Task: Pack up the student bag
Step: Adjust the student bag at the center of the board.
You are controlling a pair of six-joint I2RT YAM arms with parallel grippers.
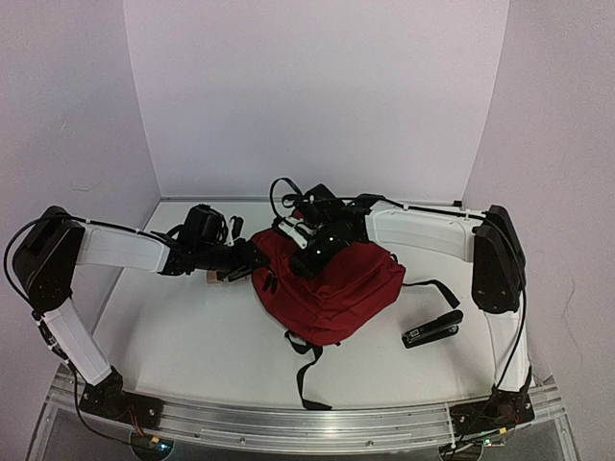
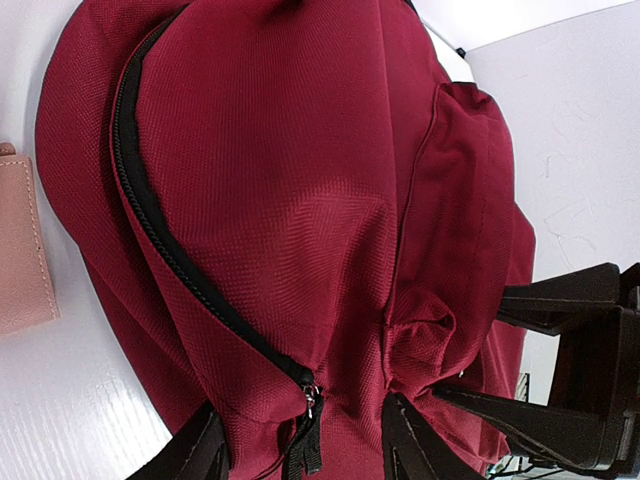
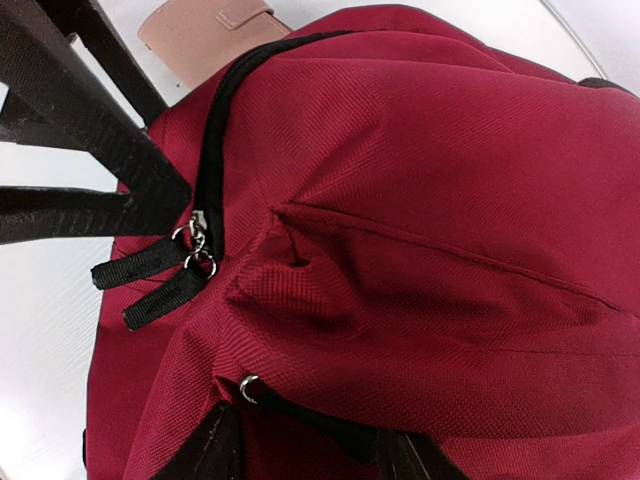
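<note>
The dark red student bag [image 1: 332,288] lies in the middle of the table with its main black zipper [image 2: 160,230] closed. My left gripper [image 1: 252,261] is at the bag's left end. Its jaws [image 2: 300,455] are open and straddle the fabric around the black zipper pulls [image 2: 305,445]. My right gripper [image 1: 312,252] is over the bag's top. Its jaws [image 3: 310,460] are open, with a black pull strap and silver ring [image 3: 250,388] between the fingers. The main zipper's two pulls [image 3: 160,275] hang beside the left gripper's fingers [image 3: 100,130].
A pink wallet [image 1: 219,277] lies on the table just left of the bag, under the left arm; it also shows in the left wrist view [image 2: 20,250] and the right wrist view [image 3: 200,30]. A black stapler [image 1: 430,328] lies right of the bag. Black straps [image 1: 306,370] trail toward the near edge.
</note>
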